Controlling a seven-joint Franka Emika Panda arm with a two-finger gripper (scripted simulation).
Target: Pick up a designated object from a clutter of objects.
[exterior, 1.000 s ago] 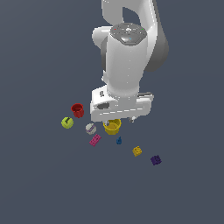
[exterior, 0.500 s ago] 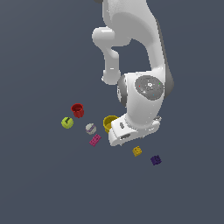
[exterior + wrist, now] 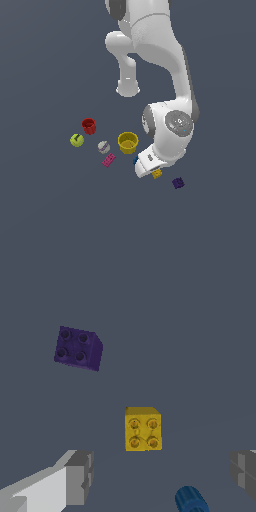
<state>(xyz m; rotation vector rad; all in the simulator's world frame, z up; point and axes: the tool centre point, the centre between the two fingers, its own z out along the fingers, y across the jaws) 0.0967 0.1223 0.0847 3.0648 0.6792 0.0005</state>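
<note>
Down on the dark grey floor (image 3: 45, 210), the exterior view shows eight small items scattered under one white robot arm (image 3: 165, 55). Counting from the exterior view's left: one green ball (image 3: 77, 140), one red cup (image 3: 88, 126), one grey-white ball (image 3: 103, 147), one flat pink brick (image 3: 108, 160), one round yellow cup (image 3: 128, 142), one tiny blue piece (image 3: 135, 160) peeking out beside the arm's hand, one small yellow-orange studded block (image 3: 157, 173) and one dark purple studded block (image 3: 178, 183). The arm's white hand sits low over the yellow-orange block, covering part of it; the purple block lies just beside it toward the exterior view's right. I cannot make out the fingers from here.

From the wrist view, three items show: the yellow-orange block (image 3: 143, 429) with four studs on top, the purple block (image 3: 78, 348) also with four studs and well apart from it, and one blue cylinder-like piece (image 3: 191, 500) near the picture's edge. The gripper (image 3: 162, 471) is spread wide, two grey fingertips (image 3: 80, 477) standing apart with nothing between them. The yellow-orange block rests on the floor, just beyond the line between the fingertips and not touched by either.
</note>
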